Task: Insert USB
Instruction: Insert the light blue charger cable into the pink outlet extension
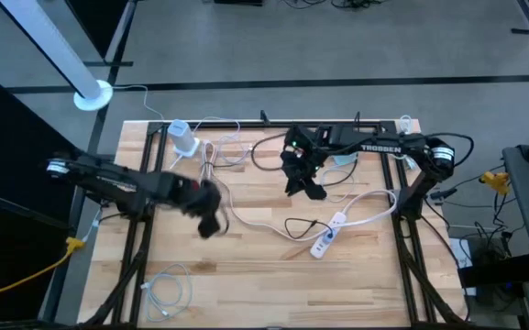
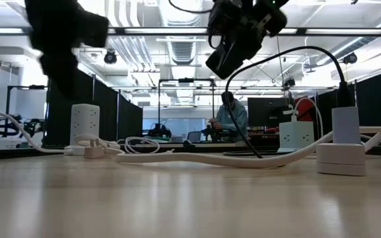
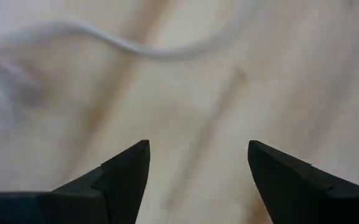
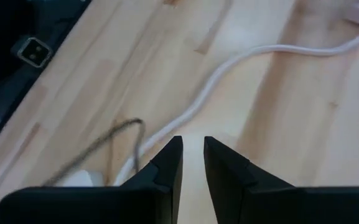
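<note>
USB plug itself cannot be picked out for certain among the cables. From above, the wooden tabletop [image 1: 273,284] carries one white power strip [image 1: 328,236] right of centre, and one thin black cable [image 1: 297,225] loops just beside it. One loose white cable coil [image 1: 166,290] lies at the front left, one white charger block [image 1: 183,137] stands at the back left, and a tangle of white leads sits near it. Two arms reach in. The left gripper [image 1: 211,220] is over the centre-left boards, and the right gripper [image 1: 308,186] hangs behind the power strip. At table height, both grippers are clear of the surface, the left gripper [image 2: 61,46] on the picture's left and the right gripper [image 2: 233,53] near the middle. Three white blocks stand along the tabletop, and one person [image 2: 230,119] sits in the room beyond. In the left wrist view, the left gripper [image 3: 198,165] is spread wide with nothing between its fingers. It is above bare wood, and one white lead [image 3: 135,46] crosses farther off. In the right wrist view, the right gripper [image 4: 193,152] is almost closed, with only a thin gap and nothing in it. Below it run one thick white cord [image 4: 229,68] and one thin dark wire [image 4: 114,134].
</note>
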Tool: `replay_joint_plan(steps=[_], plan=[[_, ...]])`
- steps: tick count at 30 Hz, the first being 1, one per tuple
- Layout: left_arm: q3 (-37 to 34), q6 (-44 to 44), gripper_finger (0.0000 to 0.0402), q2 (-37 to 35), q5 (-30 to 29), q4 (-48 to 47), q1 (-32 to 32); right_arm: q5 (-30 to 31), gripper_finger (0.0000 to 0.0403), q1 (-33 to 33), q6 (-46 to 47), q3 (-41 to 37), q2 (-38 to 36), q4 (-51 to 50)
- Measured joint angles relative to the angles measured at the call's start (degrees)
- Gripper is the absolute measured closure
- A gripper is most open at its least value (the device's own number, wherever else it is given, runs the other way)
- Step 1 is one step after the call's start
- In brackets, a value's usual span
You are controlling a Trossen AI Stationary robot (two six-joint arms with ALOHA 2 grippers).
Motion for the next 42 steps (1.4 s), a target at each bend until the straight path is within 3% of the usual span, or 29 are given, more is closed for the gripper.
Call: replay_joint_plan(steps=[6, 10, 16, 24, 32, 37, 42], plan=[[-0.16, -18.04, 0.0143, 0.82, 6.59, -0.2, -13.79, 7.17, 0.0337, 8.21, 3.92, -0.04, -0.02, 0.09], [-0.16, -25.65, 0.0144, 2.58, 6.73, -0.2, -21.78, 11.38, 0.0327, 13.6, 8.31, -0.18, -0.02, 0.14], [-0.16, -36.04, 0.0168, 6.71, 6.87, 4.37, -29.97, 13.03, 0.032, 21.15, 16.83, -0.28, -0.02, -2.57], [-0.13, -46.24, 0.0205, 14.93, 6.26, 11.99, -32.67, 13.2, 0.0333, 27.31, 26.42, -2.6, -0.02, -7.65], [0.42, -47.0, 0.0234, 21.93, 9.81, 20.26, -33.45, 13.81, 0.035, 32.28, 29.58, -4.94, -0.02, -6.96], [0.54, -46.97, 0.025, 22.21, 10.16, 19.28, -33.46, 21.01, 0.0359, 32.66, 30.1, -4.32, -0.02, -5.81], [0.61, -46.67, 0.0265, 21.5, 9.44, 18.25, -33.42, 24.16, 0.0356, 32.65, 30.02, -2.78, -0.46, -5.91]])
